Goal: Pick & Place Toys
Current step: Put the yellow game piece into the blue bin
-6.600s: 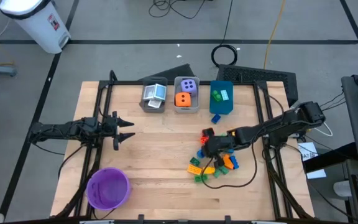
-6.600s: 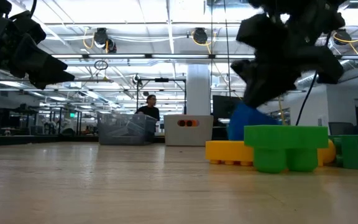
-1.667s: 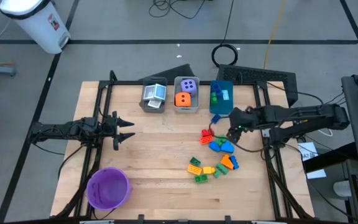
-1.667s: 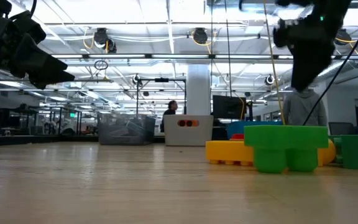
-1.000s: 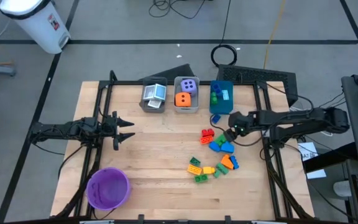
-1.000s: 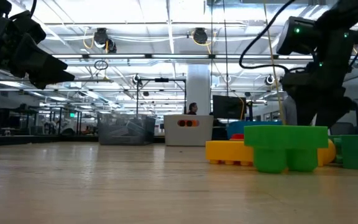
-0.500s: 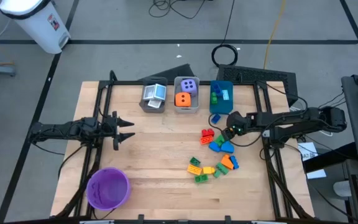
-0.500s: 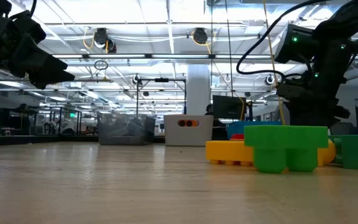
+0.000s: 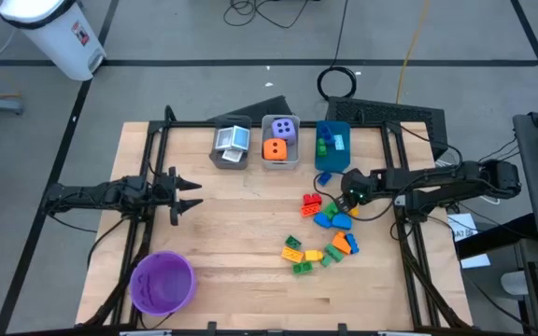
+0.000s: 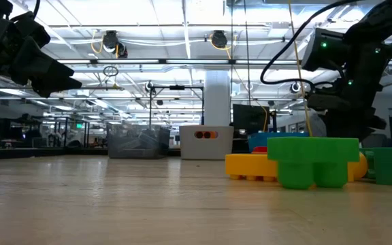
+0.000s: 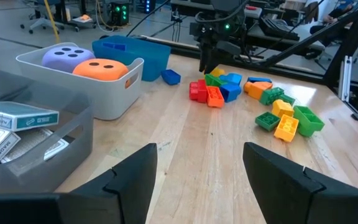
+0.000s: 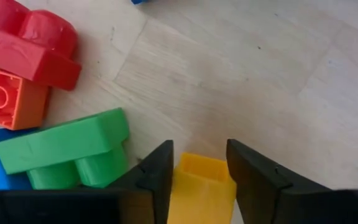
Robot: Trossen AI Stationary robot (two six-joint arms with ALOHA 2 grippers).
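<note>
Right gripper (image 12: 199, 180) clamps its fingers on a small yellow brick (image 12: 201, 186), square-edged, beside the green brick (image 12: 67, 149); left gripper (image 11: 199, 168) hangs open.

Bright, even overhead light; ceiling lamps (image 10: 111, 42) glare upper left in low view. Shadows soft. Near green brick (image 10: 312, 161) slightly blurred.

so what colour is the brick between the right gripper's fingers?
Yellow brick; right wrist view shows it best.
</note>
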